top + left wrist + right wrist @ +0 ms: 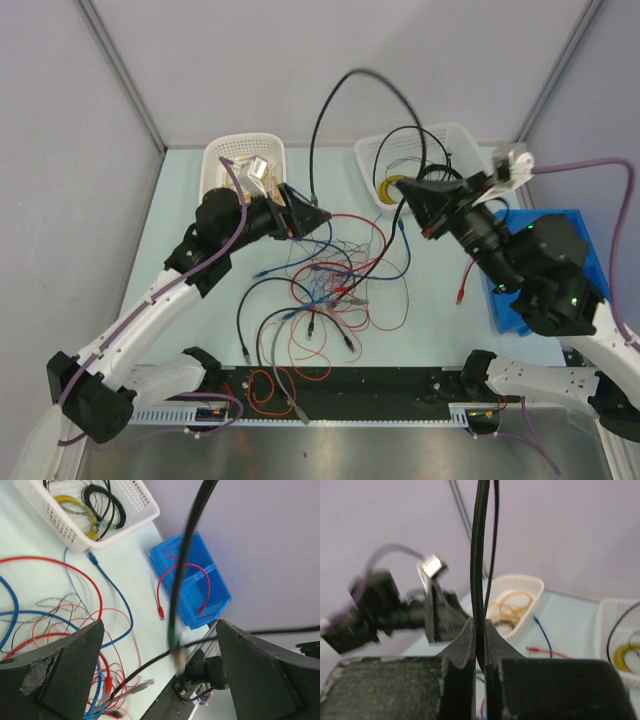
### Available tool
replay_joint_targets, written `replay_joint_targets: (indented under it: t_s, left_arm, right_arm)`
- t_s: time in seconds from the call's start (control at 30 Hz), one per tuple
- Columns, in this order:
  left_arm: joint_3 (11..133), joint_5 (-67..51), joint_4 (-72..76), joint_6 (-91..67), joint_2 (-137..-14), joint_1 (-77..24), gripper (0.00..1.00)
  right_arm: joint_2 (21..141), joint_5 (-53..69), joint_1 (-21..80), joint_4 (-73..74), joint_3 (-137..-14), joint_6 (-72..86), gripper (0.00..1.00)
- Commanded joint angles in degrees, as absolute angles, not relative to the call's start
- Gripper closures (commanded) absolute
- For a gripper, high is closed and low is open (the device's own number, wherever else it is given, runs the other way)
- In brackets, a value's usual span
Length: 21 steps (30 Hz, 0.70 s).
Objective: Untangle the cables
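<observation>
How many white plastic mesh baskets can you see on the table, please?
2. One white plastic mesh basket stands left of centre; the other stands right of centre, holding coiled yellow and black cables. No others show, though something could be hidden.

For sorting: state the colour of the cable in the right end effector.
The cable is black, clearest in the right wrist view.

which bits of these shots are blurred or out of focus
Top external: mostly sharp, only the raised black cable, at the top of its arc, and the right gripper smear. Left wrist: that cable is a soft streak up close, while the white basket and blue bin behind stay crisp. Right wrist: the left arm in the background is smeared, the clamped cable fairly sharp.
</observation>
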<state>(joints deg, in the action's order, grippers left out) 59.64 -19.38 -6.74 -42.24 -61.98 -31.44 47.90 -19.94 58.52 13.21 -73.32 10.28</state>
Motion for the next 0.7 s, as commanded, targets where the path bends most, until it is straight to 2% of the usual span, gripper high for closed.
replay_joint_targets:
  t_s: [0.0,0.13,0.27,0.43,0.6,0.67]
  left_arm:
    - [50.8,-19.0,7.0,-43.2,-55.6,-31.2,0.0]
    - [43.2,-19.0,16.8,-43.2,-52.8,-31.2,0.0]
    - [39.1,-19.2,21.9,-43.4,-51.2,-31.2,0.01]
    - [36.4,-20.2,24.1,-44.0,-50.5,-31.3,0.01]
    - [35.7,-20.1,24.5,-43.9,-49.3,-31.3,0.01]
    - [36.2,-20.0,22.6,-43.4,-49.1,-31.3,0.0]
  right_arm:
    - [51.8,-22.7,58.4,6.9,-85.7,10.8,1.0]
    - [57.1,-23.5,58.4,7.6,-99.6,10.5,1.0]
    - [60.3,-24.4,58.4,5.7,-106.2,8.3,1.0]
    - [63.8,-27.4,58.1,6.4,-107.9,5.1,1.0]
    - [63.8,-30.7,57.1,4.8,-102.1,3.2,1.0]
    - [64.5,-31.5,53.9,5.1,-101.2,3.1,1.0]
